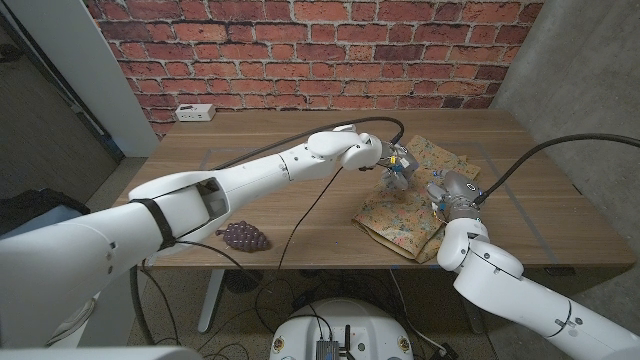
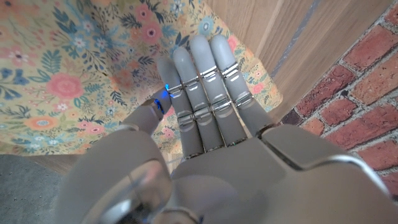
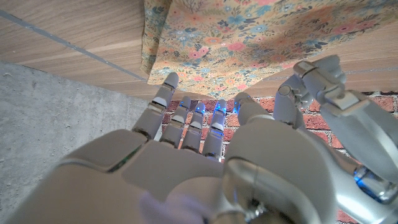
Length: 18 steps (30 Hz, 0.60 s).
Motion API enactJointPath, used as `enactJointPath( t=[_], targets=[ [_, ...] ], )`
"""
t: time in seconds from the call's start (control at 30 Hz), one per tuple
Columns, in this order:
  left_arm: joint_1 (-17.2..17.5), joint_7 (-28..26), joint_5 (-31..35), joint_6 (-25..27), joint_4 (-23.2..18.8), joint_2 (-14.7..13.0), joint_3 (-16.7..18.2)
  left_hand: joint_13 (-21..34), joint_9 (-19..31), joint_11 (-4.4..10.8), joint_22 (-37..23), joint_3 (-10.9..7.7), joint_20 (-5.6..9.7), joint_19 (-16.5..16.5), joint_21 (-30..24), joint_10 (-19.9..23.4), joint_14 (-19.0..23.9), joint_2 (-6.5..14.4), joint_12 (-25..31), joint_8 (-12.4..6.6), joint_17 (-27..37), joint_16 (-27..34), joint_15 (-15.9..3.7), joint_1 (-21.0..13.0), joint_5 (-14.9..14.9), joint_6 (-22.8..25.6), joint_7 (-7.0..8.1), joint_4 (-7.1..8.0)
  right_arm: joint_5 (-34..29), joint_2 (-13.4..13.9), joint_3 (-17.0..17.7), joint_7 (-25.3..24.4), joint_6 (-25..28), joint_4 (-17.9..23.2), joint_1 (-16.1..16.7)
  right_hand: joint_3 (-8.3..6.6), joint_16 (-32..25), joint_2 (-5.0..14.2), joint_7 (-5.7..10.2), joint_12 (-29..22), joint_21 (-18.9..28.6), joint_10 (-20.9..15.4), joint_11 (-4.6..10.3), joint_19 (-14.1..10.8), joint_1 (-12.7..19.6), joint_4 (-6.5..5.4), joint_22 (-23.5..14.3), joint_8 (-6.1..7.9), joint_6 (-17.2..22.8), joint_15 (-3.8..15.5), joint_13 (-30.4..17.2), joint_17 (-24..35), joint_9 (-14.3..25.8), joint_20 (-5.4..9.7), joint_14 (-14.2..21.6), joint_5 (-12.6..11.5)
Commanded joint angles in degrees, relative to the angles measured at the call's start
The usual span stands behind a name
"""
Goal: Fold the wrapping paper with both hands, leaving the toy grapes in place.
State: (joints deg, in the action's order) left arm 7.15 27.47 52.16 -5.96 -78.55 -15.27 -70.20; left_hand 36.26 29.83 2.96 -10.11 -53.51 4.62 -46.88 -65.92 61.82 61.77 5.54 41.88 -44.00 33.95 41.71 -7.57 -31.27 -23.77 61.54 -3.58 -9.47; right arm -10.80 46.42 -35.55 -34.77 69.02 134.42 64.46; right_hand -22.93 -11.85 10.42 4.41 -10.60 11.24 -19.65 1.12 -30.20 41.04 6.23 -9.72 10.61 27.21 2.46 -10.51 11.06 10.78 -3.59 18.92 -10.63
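Toy grapes (image 1: 245, 237) sit apart from wrapping paper (image 1: 405, 220); whether either robot hand grasps it is unclear.

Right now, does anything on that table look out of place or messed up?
The toy grapes sit alone near the table's front edge, off the wrapping paper. The paper lies askew and partly doubled over, between the left hand and right hand.

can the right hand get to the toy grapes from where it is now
Probably not easily. The toy grapes lie near the front table edge on the robot's left, while the right hand is over at the wrapping paper. The left arm stretches across the table between them.
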Motion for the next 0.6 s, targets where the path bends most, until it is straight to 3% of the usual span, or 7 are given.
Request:
enactJointPath(
  t=[0.03,0.23,0.3,0.6],
  targets=[
    [-1.73,2.82,-1.88,-1.67,6.30,2.75,-2.56,-1.11,-0.95,-0.29,0.15,-0.71,-0.25,-0.36,-0.17,-0.69,0.05,0.73,-1.03,0.88,-1.23,-0.87,-0.27,0.73,-0.45,-0.01,-0.07,0.06,1.16,-0.38,-0.41,-0.91,0.68,-0.70,-1.25,-0.25,-0.38,-0.21,-0.05,-0.36,0.06,-0.26,-0.11,-0.09,0.51,0.32,-0.29,0.33,0.12,1.93,-0.16,0.16,0.10,0.10,-0.18,0.01],
    [-2.46,3.48,-2.57,-2.48,9.46,4.10,-4.26,-1.80,-1.75,-0.42,0.26,-0.55,-0.50,-0.48,-0.08,-0.66,0.13,1.05,-1.59,1.59,-2.00,-1.26,-0.27,0.82,-0.55,-0.03,-0.32,-0.35,1.57,-0.46,-0.82,-1.00,0.91,-1.14,-2.02,-0.24,-0.39,-0.19,0.03,-0.36,0.07,-0.26,-0.09,-0.10,0.53,0.32,-0.29,0.34,0.14,1.93,-0.16,0.18,0.10,0.11,-0.19,0.02],
    [-2.84,4.34,-2.83,-2.42,10.90,4.89,-4.92,-2.05,-2.20,-0.43,0.29,-0.48,-1.23,-0.52,-0.05,-0.90,-0.01,1.11,-1.93,2.09,-2.56,-1.68,-0.14,0.99,-0.61,-0.25,-0.18,-0.44,1.79,-0.39,-0.89,-0.93,0.89,-1.22,-2.22,-0.24,-0.40,-0.20,0.00,-0.36,0.09,-0.27,-0.12,-0.13,0.57,0.36,-0.29,0.33,0.14,1.91,-0.16,0.17,0.10,0.11,-0.17,0.03],
    [-4.40,3.05,-5.49,-4.35,21.15,9.15,-7.28,-4.65,-4.25,-1.21,0.37,-0.08,-2.81,1.54,0.97,-3.07,-1.93,1.69,-4.74,4.33,-4.88,-3.97,0.68,1.53,-0.67,-1.03,-1.01,-0.72,2.23,-0.42,-1.70,-0.99,1.64,-1.64,-3.34,-0.21,-0.43,-0.17,-0.03,-0.33,0.09,-0.23,0.00,-0.09,0.62,0.39,-0.29,0.33,0.16,1.94,-0.16,0.19,0.10,0.08,-0.21,0.05]
  ],
)
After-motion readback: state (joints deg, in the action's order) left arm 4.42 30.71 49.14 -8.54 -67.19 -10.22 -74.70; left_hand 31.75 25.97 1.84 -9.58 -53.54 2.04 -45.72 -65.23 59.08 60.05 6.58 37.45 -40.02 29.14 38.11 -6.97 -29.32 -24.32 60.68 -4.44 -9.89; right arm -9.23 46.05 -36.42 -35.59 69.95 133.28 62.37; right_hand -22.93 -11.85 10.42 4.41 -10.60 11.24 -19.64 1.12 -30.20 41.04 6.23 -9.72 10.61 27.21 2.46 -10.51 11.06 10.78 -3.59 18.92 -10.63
